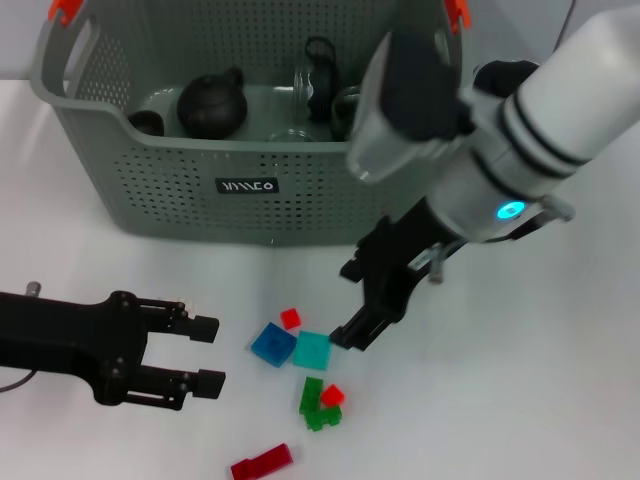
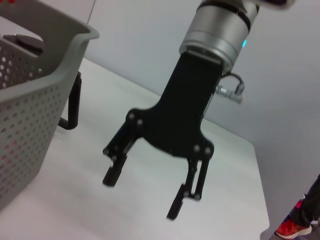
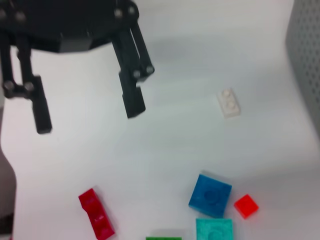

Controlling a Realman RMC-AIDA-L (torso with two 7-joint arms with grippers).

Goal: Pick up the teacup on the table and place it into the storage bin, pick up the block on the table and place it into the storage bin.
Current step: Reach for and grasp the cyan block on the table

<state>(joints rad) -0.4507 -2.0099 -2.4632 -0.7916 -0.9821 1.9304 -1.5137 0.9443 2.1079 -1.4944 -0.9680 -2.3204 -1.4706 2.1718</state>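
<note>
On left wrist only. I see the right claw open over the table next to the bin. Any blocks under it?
Observer: None show. In the head view the right claw hangs by a teal block, with a blue block right beside that.
Operator: Left claw?
Observer: The left claw is open and holds nothing. It sits on the robot's left of the blocks.
Operator: Any strays?
Observer: The right wrist view shows a white block lying apart from the coloured ones, nearer the storage bin.
</note>
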